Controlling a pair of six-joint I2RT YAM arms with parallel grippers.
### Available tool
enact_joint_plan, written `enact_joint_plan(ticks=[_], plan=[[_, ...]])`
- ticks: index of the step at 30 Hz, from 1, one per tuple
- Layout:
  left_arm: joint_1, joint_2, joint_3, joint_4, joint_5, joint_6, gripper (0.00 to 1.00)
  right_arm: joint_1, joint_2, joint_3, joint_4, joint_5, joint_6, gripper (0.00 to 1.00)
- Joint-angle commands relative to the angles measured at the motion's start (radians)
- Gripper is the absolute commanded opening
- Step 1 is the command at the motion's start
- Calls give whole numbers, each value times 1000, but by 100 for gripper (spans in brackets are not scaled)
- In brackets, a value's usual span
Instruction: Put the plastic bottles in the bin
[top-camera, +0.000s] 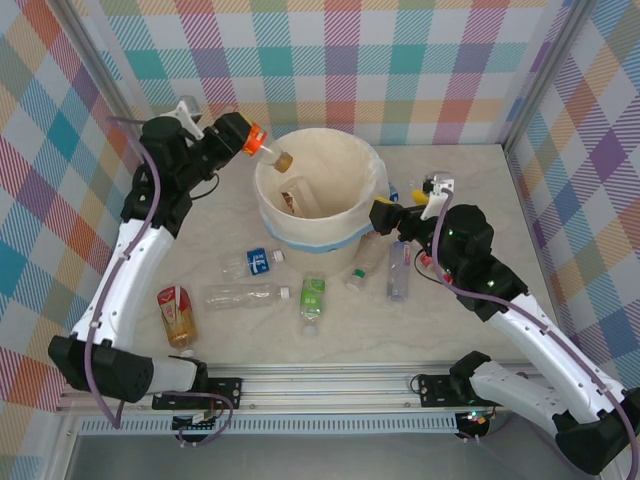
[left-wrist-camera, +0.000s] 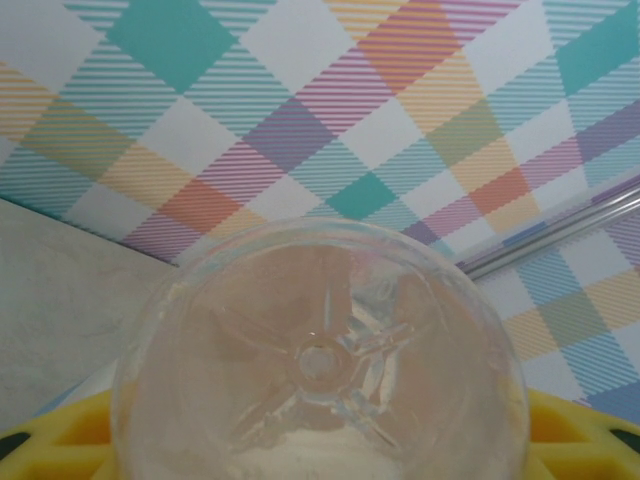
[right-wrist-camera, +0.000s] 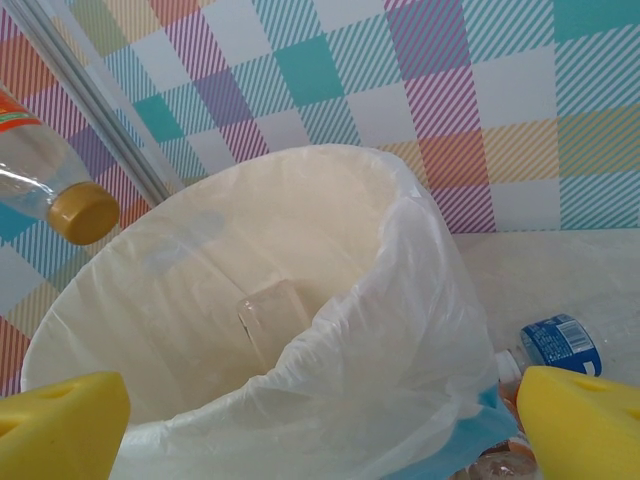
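Top external | bin (top-camera: 335, 180): maybe one bottle (top-camera: 293, 197) | left fingers (top-camera: 252, 137) hold orange-label bottle (top-camera: 272, 153) | right fingers (right-wrist-camera: 62, 428) wide

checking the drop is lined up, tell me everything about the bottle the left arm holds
The held bottle is small, clear plastic, with an orange label and a tan-gold cap. Its moulded star base faces the wrist camera. The left gripper has its jaws shut on the lower body. It tilts cap-down above the far-left rim of the bin, touching nothing else.
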Motion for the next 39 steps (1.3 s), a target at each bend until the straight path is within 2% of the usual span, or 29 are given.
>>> enact_joint_plan(ticks=[1, 5, 8, 11, 15, 20, 25, 32, 39], plan=[[-54, 58, 110, -47, 50, 83, 20, -2, -22, -8, -14, 19, 28, 100], [-132, 148, 230, -229, -12, 222, 20, -2, -33, -11, -36, 31, 38, 99], [-199, 233, 335, -374, -100, 318, 20, -2, -38, -14, -45, 38, 44, 100], [-257, 320, 424, -475, -182, 375, 19, -2, -48, -24, -25, -7, 39, 100], [-308, 420, 494, -540, -264, 414, 20, -2, -53, -24, -32, -21, 45, 100], [-318, 533, 544, -592, -300, 408, 22, -2, -56, -14, -86, 21, 47, 100], [-324, 633, 591, -636, -294, 392, 24, -2, -53, 0, -173, 147, 98, 100], [-331, 709, 637, -696, -290, 367, 44, -2, -78, -18, -212, 204, 136, 100], [-336, 656, 655, -689, -222, 358, 72, -8, -129, -72, -231, 251, 191, 100]])
